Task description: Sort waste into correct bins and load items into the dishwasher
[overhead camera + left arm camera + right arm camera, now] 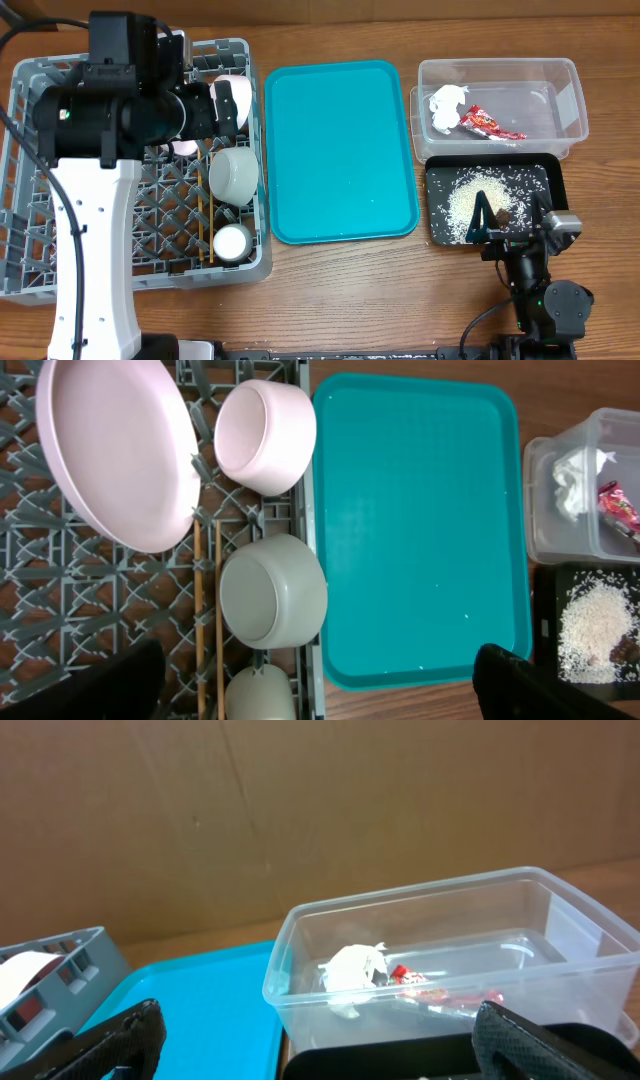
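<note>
Centrally, teal tray (340,150): lies flat on the wooden table; every place below is given from it.
Dish rack (30,230): grey lattice, just beside the teal tray on the left arm's side, its wall running along the tray's long edge.
Plate (115,450): pale pink, leaning tilted in the rack, farther from the teal tray than the bowls.
Pink bowl (265,435): on its side in the rack, close to the wall that faces the teal tray, mouth turned towards the plate.
Pale bowl (235,172): in the rack against the same wall, beside the teal tray's middle stretch.
Cup (232,243): white, in the rack corner by the teal tray's near left corner.
Chopsticks (198,620): two thin wooden sticks on the rack floor, parallel to the teal tray's long edge, on the bowls' far side from it.
Clear tub (500,65): just off the teal tray's far right corner.
Tissue (447,107): crumpled, white, inside the tub at the end nearest the teal tray.
Wrapper (487,124): red and shiny, in the tub beside the tissue, farther from the teal tray.
Black tray (555,170): right of the teal tray's near half, next to the tub.
Rice (475,195): loose white heap in the black tray.
Brown lump (625,650): in the black tray at the edge of the rice.
Left gripper (225,108): above the rack near the plate, jaws spread wide, gripping nothing.
Right gripper (513,225): over the black tray's near side, right of the teal tray, jaws wide apart and empty.
</note>
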Tool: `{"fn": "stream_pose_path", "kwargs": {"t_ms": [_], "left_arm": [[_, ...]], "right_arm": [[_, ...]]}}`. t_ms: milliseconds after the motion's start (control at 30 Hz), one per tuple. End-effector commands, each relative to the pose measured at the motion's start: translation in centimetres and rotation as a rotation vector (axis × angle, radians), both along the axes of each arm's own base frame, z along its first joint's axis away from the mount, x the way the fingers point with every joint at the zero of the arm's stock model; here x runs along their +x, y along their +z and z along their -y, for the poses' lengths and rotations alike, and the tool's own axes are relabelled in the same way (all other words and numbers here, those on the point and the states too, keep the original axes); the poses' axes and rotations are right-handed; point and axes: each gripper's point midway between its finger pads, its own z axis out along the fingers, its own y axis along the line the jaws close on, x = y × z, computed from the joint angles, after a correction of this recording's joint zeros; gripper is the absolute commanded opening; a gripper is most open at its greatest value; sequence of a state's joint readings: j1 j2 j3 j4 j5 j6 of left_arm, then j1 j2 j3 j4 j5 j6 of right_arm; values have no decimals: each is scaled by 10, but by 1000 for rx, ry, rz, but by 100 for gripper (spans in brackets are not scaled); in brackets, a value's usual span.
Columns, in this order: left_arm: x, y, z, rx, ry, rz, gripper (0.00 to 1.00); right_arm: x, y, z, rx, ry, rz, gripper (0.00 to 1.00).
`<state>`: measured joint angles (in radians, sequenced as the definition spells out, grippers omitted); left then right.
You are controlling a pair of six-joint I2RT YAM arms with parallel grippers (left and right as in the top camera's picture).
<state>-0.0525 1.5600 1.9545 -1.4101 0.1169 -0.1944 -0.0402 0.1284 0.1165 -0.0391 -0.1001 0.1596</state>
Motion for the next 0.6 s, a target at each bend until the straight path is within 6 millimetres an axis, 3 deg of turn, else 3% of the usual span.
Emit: {"fn": "stream_pose_path", "kwargs": {"t_ms": [0, 233, 400, 500, 567], "left_arm": [[7, -12, 4, 4, -23, -35, 100], [17, -31, 5, 6, -23, -91, 100], [24, -46, 5, 8, -23, -132, 100], [27, -53, 5, 10, -23, -151, 100], [29, -57, 5, 10, -23, -163, 100]], "right_arm": [[-1, -7, 2, 1, -7, 23, 100], [-1, -24, 2, 3, -11, 20, 100], [-3, -18, 3, -2, -14, 43, 100], [-3, -34, -1, 4, 5, -20, 100], [-3, -33, -1, 9, 9, -17, 100]]}}
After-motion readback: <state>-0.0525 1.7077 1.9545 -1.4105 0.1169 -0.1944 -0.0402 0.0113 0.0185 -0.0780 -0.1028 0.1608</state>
